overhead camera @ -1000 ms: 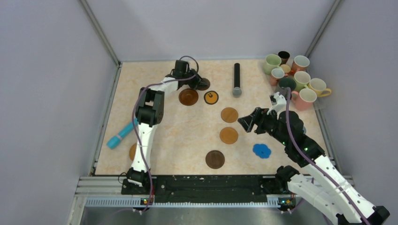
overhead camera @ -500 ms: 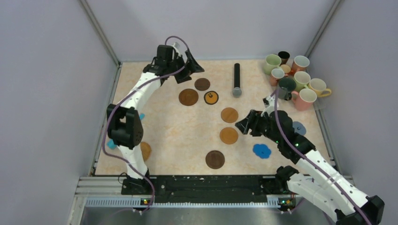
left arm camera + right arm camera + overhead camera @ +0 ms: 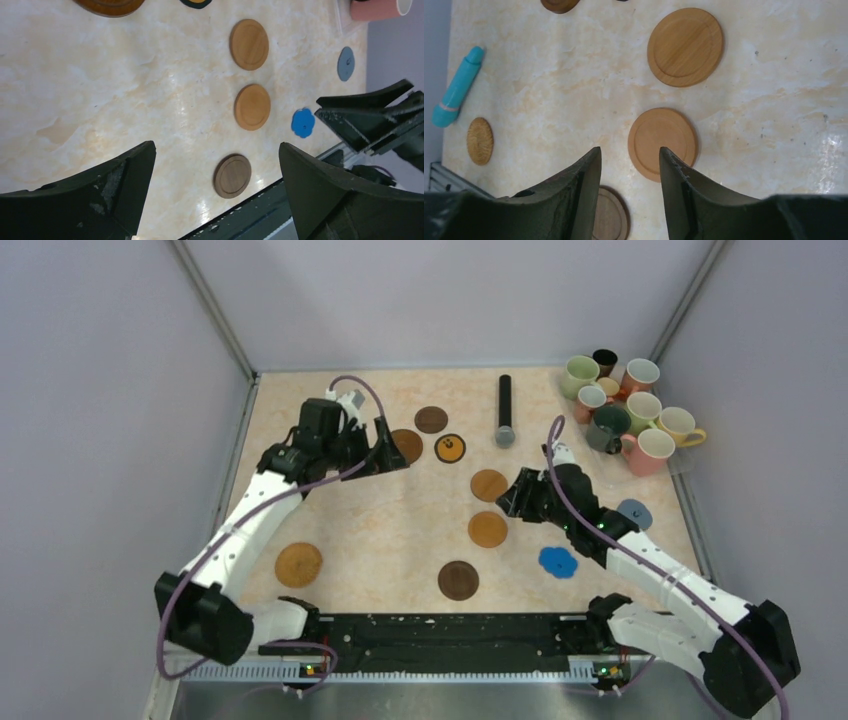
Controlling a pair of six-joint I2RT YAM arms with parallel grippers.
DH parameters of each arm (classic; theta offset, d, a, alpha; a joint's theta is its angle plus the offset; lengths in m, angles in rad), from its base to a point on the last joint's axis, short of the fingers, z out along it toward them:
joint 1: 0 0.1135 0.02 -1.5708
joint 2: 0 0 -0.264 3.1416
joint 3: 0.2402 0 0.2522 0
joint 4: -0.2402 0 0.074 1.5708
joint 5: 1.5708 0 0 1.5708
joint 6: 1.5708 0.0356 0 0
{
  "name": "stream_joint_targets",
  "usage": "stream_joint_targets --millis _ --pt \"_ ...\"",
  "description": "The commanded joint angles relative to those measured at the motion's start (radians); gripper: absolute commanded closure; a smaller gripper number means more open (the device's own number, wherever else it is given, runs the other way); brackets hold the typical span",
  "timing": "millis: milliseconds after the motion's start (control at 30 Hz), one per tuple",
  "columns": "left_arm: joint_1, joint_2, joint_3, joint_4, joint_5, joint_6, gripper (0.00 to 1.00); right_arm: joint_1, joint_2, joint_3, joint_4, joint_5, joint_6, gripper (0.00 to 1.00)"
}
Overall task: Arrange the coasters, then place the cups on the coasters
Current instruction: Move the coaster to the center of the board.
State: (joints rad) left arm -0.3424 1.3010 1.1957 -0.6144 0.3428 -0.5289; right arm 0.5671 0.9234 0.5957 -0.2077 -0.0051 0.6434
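**A:** How do your jaws stand?

**B:** My left gripper [image 3: 216, 146] is spread wide and holds nothing, up over the marbled table [image 3: 400, 530]. My right gripper [image 3: 630, 150] has a narrow gap between its fingers, nothing pinched, high above a tan coaster [image 3: 663, 143].

**A:** And the task's things?

**B:** 9 coasters lie flat, among them a second tan coaster [image 3: 489, 485], a blue flower coaster [image 3: 558, 561], a grey-blue coaster [image 3: 633, 513] and a woven coaster [image 3: 299, 564]. The cups [image 3: 642, 407] huddle in the far right corner.
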Motion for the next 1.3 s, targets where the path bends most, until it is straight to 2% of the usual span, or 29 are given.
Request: stream_joint_targets --millis 0,133,267,333,400,533,867,1067,1267 --pt "0.002 -0.173 -0.093 -0.043 -0.109 0.12 0.01 0.006 0.098 0.027 0.113 0.09 -0.041 0.57" --pt "0.001 -0.316 -0.217 0.002 -0.25 0.168 0.01 0.004 0.189 0.026 0.171 0.14 -0.045 0.74" --pt "0.002 -0.393 -0.261 0.027 -0.399 0.169 0.01 0.004 0.285 0.02 0.199 0.167 -0.038 1.0" --pt "0.001 -0.402 -0.238 -0.005 -0.489 0.168 0.01 0.003 0.334 0.025 0.233 0.186 -0.043 1.0" --pt "0.002 -0.406 -0.232 -0.018 -0.513 0.161 0.01 0.002 0.372 0.023 0.253 0.214 -0.052 1.0" --pt "0.002 -0.399 -0.247 -0.007 -0.448 0.159 0.01 -0.016 0.436 0.02 0.288 0.237 -0.056 1.0" --pt "0.001 -0.416 -0.247 0.002 -0.441 0.161 0.01 -0.046 0.574 0.05 0.366 0.211 -0.081 1.0" --pt "0.001 -0.413 -0.248 0.005 -0.436 0.158 0.01 -0.052 0.6 0.03 0.445 0.211 -0.087 1.0" --pt "0.002 -0.414 -0.249 0.005 -0.438 0.156 0.01 -0.065 0.594 0.06 0.385 0.248 -0.107 1.0"
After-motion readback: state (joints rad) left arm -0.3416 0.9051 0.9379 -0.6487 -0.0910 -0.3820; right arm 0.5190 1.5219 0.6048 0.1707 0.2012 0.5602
